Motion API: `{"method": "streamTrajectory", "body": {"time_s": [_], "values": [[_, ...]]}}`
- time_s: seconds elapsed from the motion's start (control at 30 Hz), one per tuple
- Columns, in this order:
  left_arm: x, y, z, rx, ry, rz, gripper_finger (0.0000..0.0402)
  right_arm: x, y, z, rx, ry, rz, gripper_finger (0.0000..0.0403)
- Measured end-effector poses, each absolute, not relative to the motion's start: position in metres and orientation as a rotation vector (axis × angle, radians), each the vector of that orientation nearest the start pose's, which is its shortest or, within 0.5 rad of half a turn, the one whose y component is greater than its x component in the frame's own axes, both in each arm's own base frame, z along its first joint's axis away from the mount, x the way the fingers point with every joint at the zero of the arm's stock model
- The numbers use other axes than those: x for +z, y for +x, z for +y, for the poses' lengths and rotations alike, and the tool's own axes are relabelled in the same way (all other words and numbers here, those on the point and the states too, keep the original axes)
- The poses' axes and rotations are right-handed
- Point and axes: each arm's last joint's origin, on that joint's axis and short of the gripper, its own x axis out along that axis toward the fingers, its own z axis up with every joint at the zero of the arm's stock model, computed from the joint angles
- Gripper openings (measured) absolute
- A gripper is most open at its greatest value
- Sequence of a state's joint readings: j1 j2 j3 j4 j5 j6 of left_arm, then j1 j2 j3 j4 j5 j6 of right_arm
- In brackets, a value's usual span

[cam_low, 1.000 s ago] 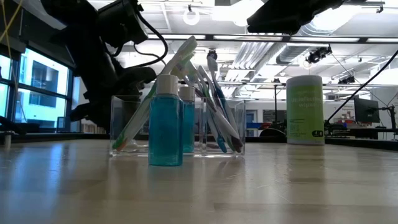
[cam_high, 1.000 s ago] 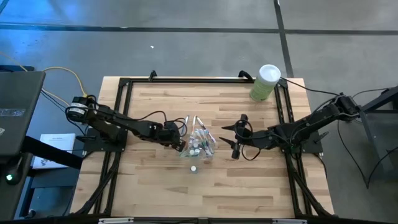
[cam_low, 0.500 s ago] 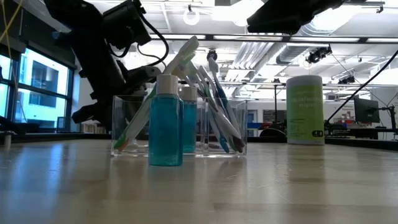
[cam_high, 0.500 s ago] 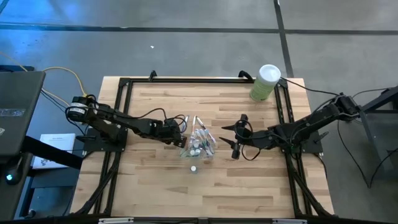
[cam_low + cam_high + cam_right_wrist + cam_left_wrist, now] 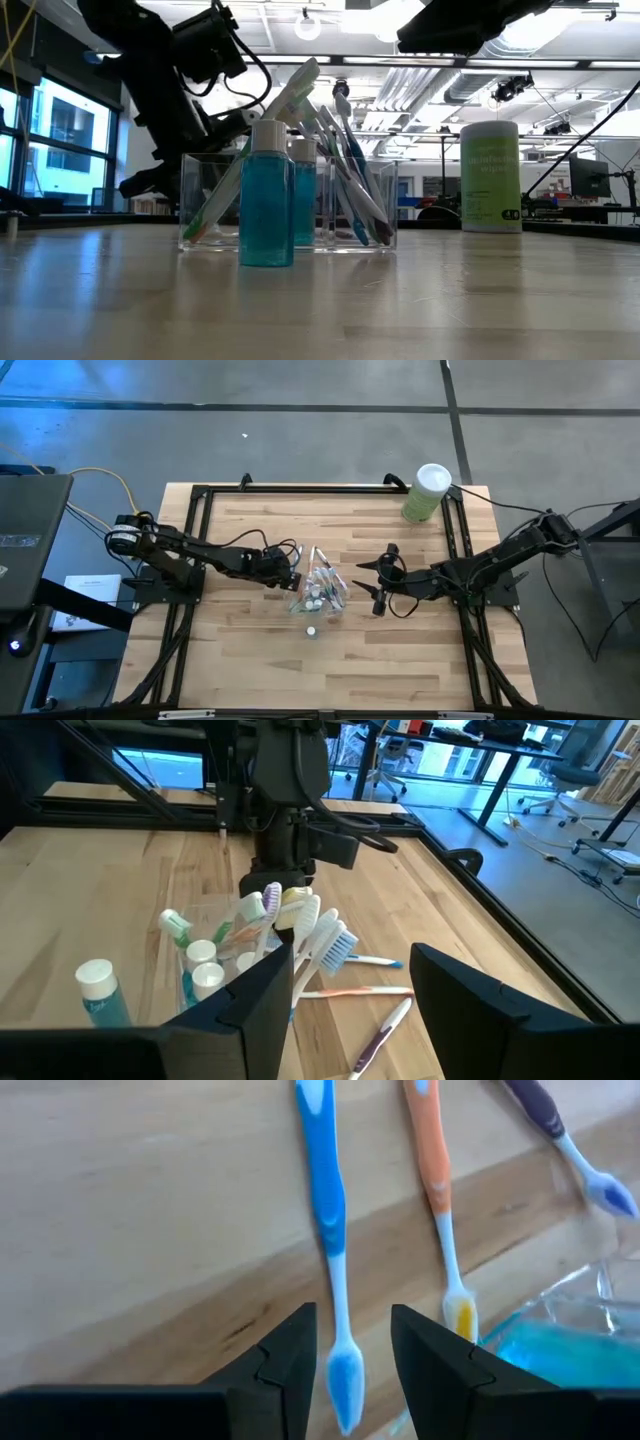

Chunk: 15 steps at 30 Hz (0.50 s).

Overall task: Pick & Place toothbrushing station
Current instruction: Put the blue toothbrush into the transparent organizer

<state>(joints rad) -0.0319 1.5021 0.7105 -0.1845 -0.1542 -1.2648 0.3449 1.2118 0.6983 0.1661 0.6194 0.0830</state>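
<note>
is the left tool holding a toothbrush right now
No. The left tool is open and empty, hovering over a blue toothbrush lying flat on the table.

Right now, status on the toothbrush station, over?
Left gripper open above blue toothbrush lying loose on table. Right gripper open, empty, waiting beside clear holder. One bottle outside it. Nothing blocking.

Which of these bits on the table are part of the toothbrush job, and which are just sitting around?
Part of the job:
clear holder
toothbrushes
blue white-capped tubes
loose toothbrushes on the table

Just sitting there:
green canister
</note>
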Motion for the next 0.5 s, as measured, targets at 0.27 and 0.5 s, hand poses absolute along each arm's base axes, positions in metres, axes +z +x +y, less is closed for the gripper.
{"method": "streamTrajectory", "body": {"time_s": [0.27, 0.5], "values": [[0.1537, 0.2686, -0.0043, 0.715, -1.049, 0.782, 0.0126, 0.2516, 0.2465, 0.0714, -0.279, -0.076, 0.296, 0.0193], [0.1537, 0.2686, -0.0035, 0.729, -1.071, 0.773, 0.0126, 0.2516, 0.2462, 0.0734, -0.258, -0.074, 0.296, 0.0193]]}}
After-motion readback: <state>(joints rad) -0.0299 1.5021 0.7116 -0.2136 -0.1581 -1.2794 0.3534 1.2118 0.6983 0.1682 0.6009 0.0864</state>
